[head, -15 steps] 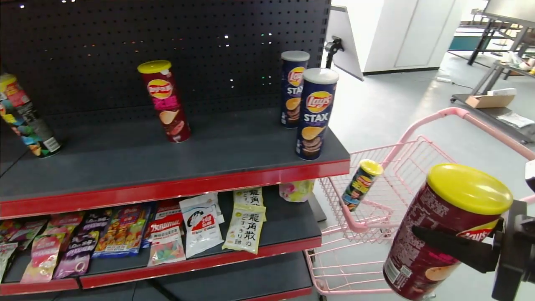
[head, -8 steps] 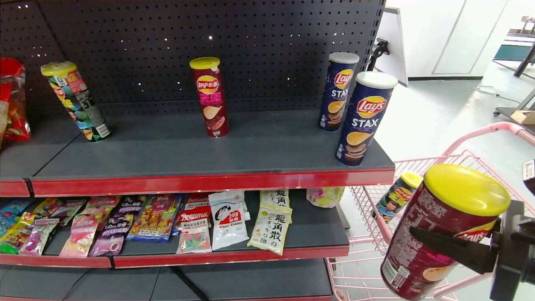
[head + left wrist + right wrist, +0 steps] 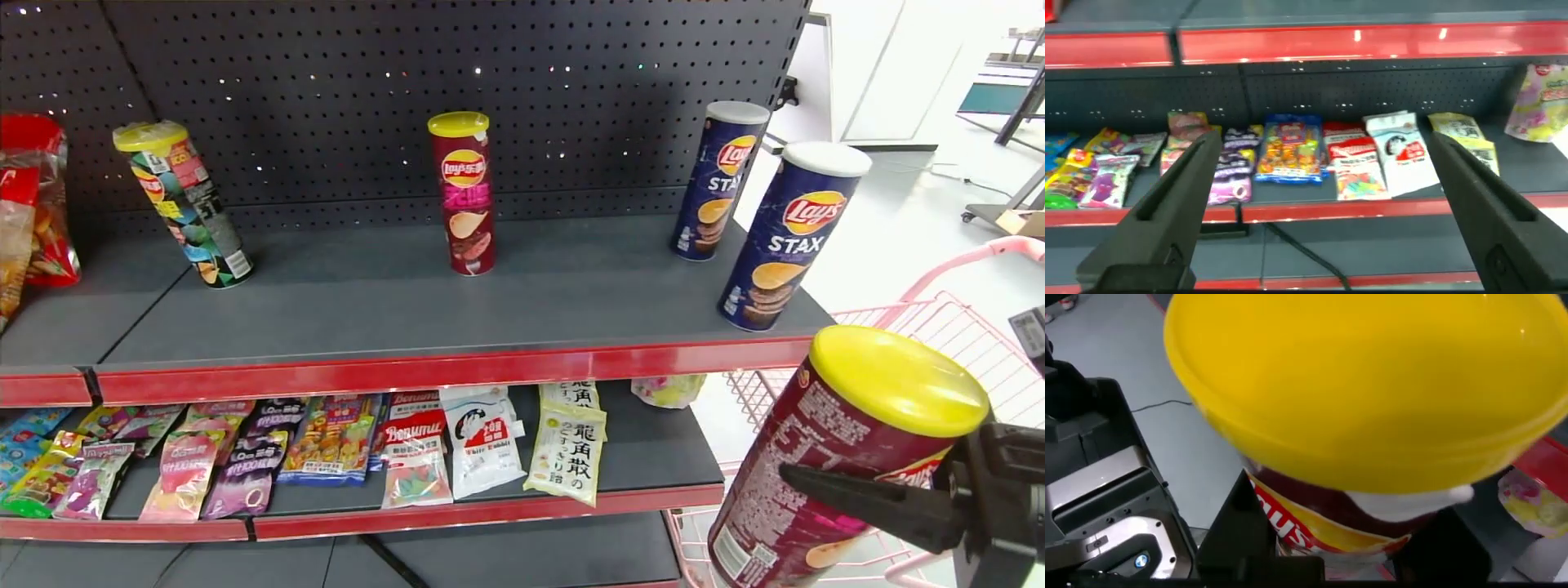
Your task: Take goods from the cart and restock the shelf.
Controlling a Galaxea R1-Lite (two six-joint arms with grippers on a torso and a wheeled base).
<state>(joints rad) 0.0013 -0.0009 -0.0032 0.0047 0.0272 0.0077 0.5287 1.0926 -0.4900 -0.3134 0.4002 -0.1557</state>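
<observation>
Shelf (image 3: pixel 457 310): upper deck carries upright chip cans (image 3: pixel 464 192), lower deck snack bags (image 3: pixel 482 441). Pink cart (image 3: pixel 963 263) stands just beside the shelf's right end. Maroon yellow-lidded can (image 3: pixel 841 416) is tilted in front of the cart, right hand (image 3: pixel 816 483) clamped around it. Left hand (image 3: pixel 1324 139) spread wide, holding nothing, facing the lower deck.
</observation>
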